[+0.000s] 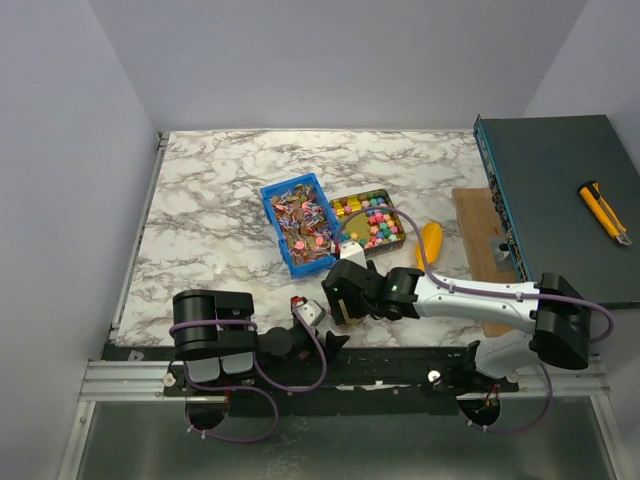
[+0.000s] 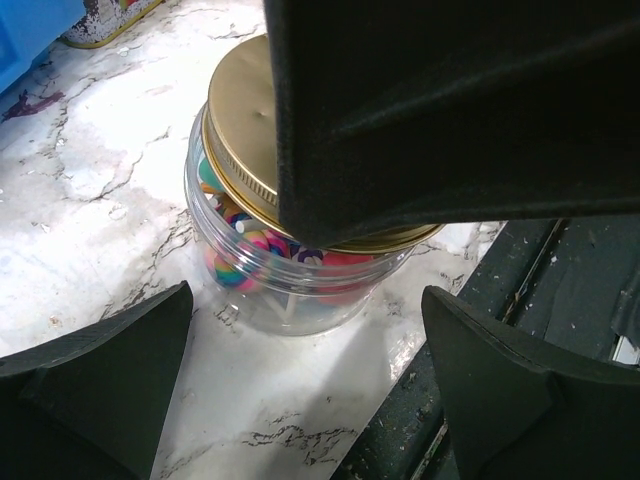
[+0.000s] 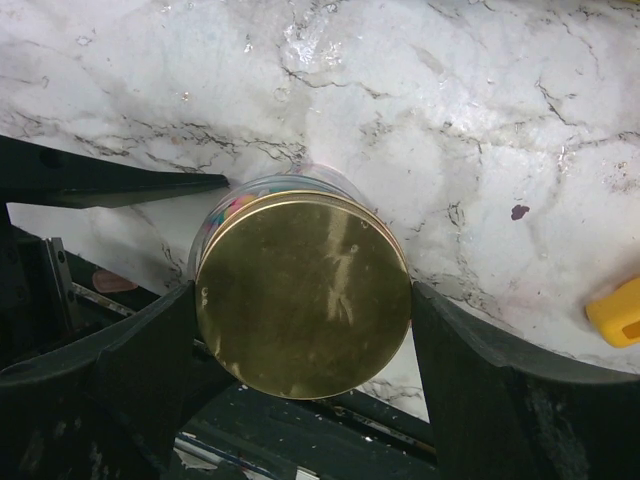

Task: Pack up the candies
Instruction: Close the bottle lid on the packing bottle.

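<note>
Right gripper point(image 3: 303, 300) clamped the gold lid point(image 3: 300, 250) atop the jar point(image 2: 260, 298) at the table's point(image 1: 200, 200) near edge; left gripper point(image 2: 305, 295) gaped wide beside it. Candies point(image 2: 235, 268) sat inside: light, loose, probably slippery. Best handled by the jar's stiff wall.

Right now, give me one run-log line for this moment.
stage: capping | right gripper: shut on gold lid atop clear jar | left gripper: open, facing jar | candies: some in jar
</note>
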